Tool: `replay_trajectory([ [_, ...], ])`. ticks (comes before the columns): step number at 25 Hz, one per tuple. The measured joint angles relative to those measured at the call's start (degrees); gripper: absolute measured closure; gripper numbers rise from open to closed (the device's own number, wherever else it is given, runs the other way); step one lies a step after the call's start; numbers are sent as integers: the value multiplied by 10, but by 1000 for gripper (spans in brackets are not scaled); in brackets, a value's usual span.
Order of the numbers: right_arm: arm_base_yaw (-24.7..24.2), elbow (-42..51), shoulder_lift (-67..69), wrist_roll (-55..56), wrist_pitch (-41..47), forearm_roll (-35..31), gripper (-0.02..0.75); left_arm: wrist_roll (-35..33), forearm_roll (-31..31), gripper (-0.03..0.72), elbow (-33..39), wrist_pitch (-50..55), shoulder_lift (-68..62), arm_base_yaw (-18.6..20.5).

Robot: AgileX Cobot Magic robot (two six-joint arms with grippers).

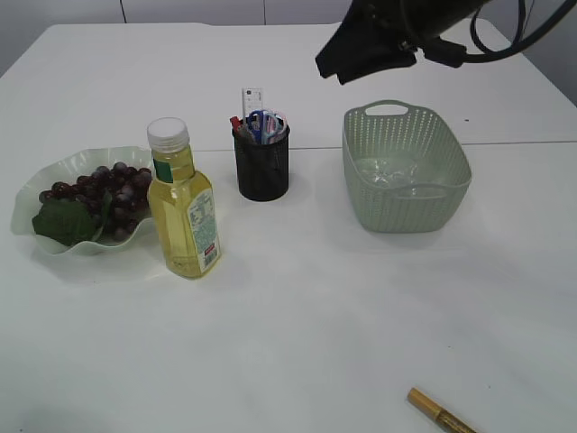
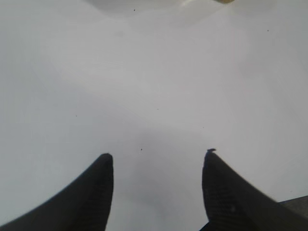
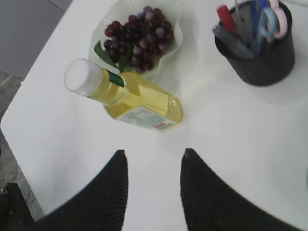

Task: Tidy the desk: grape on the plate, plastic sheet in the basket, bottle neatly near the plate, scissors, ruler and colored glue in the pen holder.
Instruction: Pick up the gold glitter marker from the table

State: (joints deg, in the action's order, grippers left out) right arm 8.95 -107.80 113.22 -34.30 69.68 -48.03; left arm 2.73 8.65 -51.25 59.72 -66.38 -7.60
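Note:
The grape point(image 1: 108, 185) bunch lies on the pale green plate point(image 1: 27, 194) at the left. Beside it, the yellow bottle point(image 1: 183, 203) with a white cap stands upright. Scissors point(image 1: 266, 122), a ruler point(image 1: 251, 97) and red colored glue point(image 1: 236, 123) stick out of the black pen holder point(image 1: 261, 167). The clear plastic sheet point(image 1: 388, 171) lies in the green basket point(image 1: 406, 207). My right gripper point(image 3: 154, 153) hangs open and empty high above the table, with the bottle point(image 3: 130, 98), grape point(image 3: 139, 41) and pen holder point(image 3: 260, 57) below it. Over bare table, my left gripper point(image 2: 159, 155) is open and empty.
My right arm point(image 1: 379, 45) shows dark at the top of the exterior view, above the basket. A gold pen point(image 1: 440, 415) lies near the table's front edge on the right. The table's left edge point(image 3: 29, 82) and the floor beyond it show in the right wrist view.

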Motion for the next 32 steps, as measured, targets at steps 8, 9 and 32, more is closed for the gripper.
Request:
replay_trajectory([
  [8,0,180,-108,78,1,65,468,0,0,255,0,-2,0,0],
  [9,0,211,-126,79,1,77,468,0,0,255,0,-5,0,0],
  [32,18,646,-402,57,-114,269,468,0,0,255,0,-26,0,0],
])
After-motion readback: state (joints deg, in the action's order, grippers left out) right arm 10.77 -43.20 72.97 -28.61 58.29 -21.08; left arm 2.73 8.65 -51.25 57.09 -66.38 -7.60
